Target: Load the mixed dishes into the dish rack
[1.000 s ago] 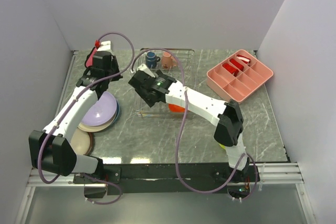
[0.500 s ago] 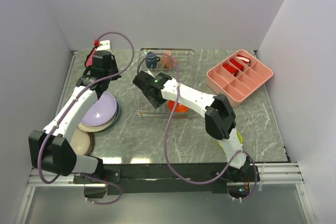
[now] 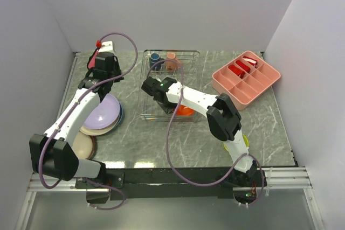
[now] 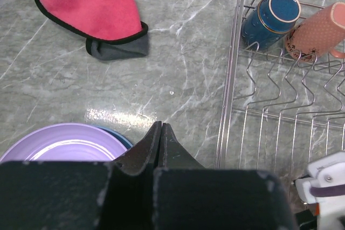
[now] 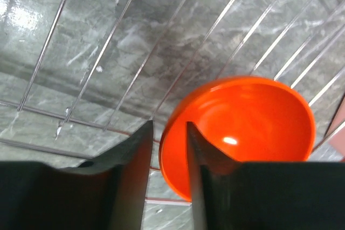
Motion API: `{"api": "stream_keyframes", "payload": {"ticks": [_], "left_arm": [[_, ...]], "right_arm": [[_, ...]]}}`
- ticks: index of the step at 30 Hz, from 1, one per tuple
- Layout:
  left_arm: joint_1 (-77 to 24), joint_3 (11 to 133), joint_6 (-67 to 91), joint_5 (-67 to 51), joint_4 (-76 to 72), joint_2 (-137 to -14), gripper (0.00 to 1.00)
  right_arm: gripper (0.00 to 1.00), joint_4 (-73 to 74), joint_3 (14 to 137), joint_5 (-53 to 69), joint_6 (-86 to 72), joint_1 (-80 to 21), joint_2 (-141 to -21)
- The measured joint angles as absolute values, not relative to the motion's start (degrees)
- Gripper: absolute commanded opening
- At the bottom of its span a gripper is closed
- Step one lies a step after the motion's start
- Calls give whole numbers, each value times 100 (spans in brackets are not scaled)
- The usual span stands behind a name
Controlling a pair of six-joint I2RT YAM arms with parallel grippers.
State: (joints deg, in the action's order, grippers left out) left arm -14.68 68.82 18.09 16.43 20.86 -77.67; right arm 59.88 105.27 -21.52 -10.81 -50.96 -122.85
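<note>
- While the right gripper (image 5: 168, 144) reached down into the dish rack (image 4: 232, 79), its two fingers straddled the rim of the orange bowl (image 5: 248, 127), one outside and one inside. A narrow gap stood between them, and whether they pinched the rim could not be told.
- The orange bowl sat upright on the rack's wire floor, at the lower right of the right wrist view.
- The left gripper (image 4: 160, 136) was clenched, its fingertips pressed together on nothing, above the grey marble table (image 4: 178, 52) at the lower middle of its own view.
- The dark blue mug (image 4: 272, 17) and the small pink cup (image 4: 318, 30) lay side by side at the rack's far end, in the upper right of the left wrist view.
- The lavender plate (image 3: 102, 114) lay outside the rack, left of it, on top of the light-blue plate (image 3: 119, 116), whose edge showed at its right.
- The cream plate (image 3: 83, 145) lay at the lower left of the top view, partly under the left arm.
- The yellow-green bowl (image 3: 245, 143) showed only as a sliver beneath the right arm.
- The red-pink cloth (image 4: 86, 4) lay folded at the upper left of the left wrist view.
- The pink tray (image 3: 229, 91) stood at the upper right of the top view.
</note>
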Motion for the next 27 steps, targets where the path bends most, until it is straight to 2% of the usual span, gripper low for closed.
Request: {"api": "stream_keyframes", "payload": {"ticks": [1, 2, 9, 12, 13, 21, 22, 23, 25, 27], "left_arm": [[-1468, 6882, 1809, 1645, 2086, -7767, 1], [-1466, 6882, 1811, 1643, 2086, -7767, 1], [-1466, 6882, 1813, 1636, 2084, -7787, 1], [-1466, 6882, 1813, 1636, 2088, -7859, 1], [-1468, 6899, 1811, 1636, 2117, -7905, 1], [-1466, 7605, 1787, 1653, 2587, -8427, 1], [-1466, 7649, 1772, 1653, 2604, -8433, 1], [-1463, 7688, 1758, 1653, 2639, -8433, 1], [-1466, 7760, 1715, 1678, 2689, -8436, 1], [-1466, 7802, 1673, 1754, 2720, -8442, 1]], "right_arm": [[25, 5981, 10543, -2145, -1061, -5089, -12315], [24, 5977, 10543, -2137, -1052, -5085, -12337], [20, 6110, 10654, -2110, -941, -5118, -12346], [10, 6261, 10855, -2032, -869, -5148, -12285], [1, 6322, 10965, -1975, -836, -5168, -12245], [0, 6237, 11799, -611, -858, -4989, -11627], [17, 6180, 11782, -458, -869, -4866, -11533], [30, 6147, 11775, -366, -878, -4751, -11480], [47, 6082, 11775, -248, -893, -4508, -11456], [54, 6042, 11684, -207, -921, -4357, -11459]]}}
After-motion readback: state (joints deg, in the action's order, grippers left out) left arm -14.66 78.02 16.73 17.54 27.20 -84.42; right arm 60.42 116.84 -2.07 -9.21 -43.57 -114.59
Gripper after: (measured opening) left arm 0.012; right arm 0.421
